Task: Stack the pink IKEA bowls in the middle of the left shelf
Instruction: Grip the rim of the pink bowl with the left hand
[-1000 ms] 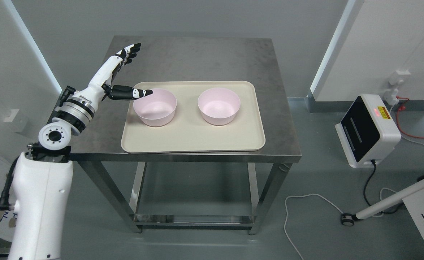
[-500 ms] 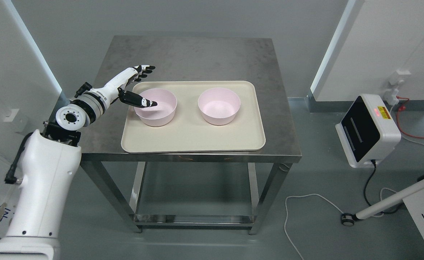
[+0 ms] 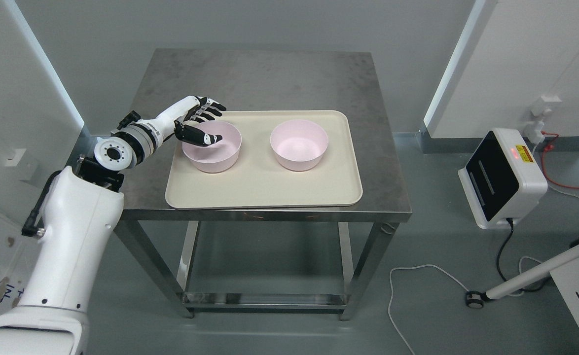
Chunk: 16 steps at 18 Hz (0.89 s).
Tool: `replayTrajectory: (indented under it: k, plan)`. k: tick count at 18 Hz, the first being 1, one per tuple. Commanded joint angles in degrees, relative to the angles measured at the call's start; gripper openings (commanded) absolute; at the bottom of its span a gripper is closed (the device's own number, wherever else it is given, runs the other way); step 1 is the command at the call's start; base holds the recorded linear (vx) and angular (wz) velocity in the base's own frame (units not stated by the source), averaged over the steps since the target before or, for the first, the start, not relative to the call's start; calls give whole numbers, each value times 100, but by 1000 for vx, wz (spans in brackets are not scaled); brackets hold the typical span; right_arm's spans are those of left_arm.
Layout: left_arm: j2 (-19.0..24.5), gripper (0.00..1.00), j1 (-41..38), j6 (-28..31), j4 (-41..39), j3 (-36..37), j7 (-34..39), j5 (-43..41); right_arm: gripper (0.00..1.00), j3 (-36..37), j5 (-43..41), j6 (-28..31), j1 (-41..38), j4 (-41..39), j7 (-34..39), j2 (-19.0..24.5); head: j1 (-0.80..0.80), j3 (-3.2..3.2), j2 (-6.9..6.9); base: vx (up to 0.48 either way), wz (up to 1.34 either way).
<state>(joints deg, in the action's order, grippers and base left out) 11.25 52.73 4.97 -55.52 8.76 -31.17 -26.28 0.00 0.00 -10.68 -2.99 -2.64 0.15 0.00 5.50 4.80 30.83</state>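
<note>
Two pink bowls stand side by side on a beige tray on a steel table. My left hand reaches in from the left and straddles the back-left rim of the left bowl. Its thumb is inside the bowl, and its fingers curl over the outside of the rim. A gap still shows between thumb and fingers, so the hand is open and the bowl rests on the tray. The right bowl stands apart, untouched. My right arm is out of view.
The table has a low bar frame underneath. A white box with a black face sits on the floor at the right, with cables trailing beside it. White wall panels flank both sides.
My left hand came down from above the table's back-left part to the left bowl's rim, the thumb dipping inside and the fingers curling. Both bowls stayed put.
</note>
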Motion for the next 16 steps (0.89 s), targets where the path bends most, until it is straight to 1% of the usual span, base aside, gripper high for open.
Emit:
replayTrajectory:
  k: [1,3,4,5,7,12,14,16]
  plan:
    - [-158,48,159,-329,708,240,23,-622,100,53,44,5,0,0,3,-100,0,0,0,0,0]
    - [-167,42,159,-601,832,240,93,-869,100,53,44,5,0,0,3,-100,0,0,0,0,0]
    - [-175,38,159,-655,841,231,198,-939,100,53,44,5,0,0,3,-100,0,0,0,0,0]
    - [-210,33,159,-673,841,231,303,-957,100,53,44,5,0,0,3,-100,0,0,0,0,0]
    - [-237,27,159,-699,841,222,444,-966,100,53,44,5,0,0,3,-100,0,0,0,0,0]
    - [-246,9,167,-770,832,231,462,-993,100,53,44,5,0,0,3,-100,0,0,0,0,0]
    - [-263,7,202,-770,858,196,488,-1089,100,53,44,5,0,0,3,-100,0,0,0,0,0]
    - [-342,3,211,-770,920,100,638,-1098,100,53,44,5,0,0,3,-100,0,0,0,0,0]
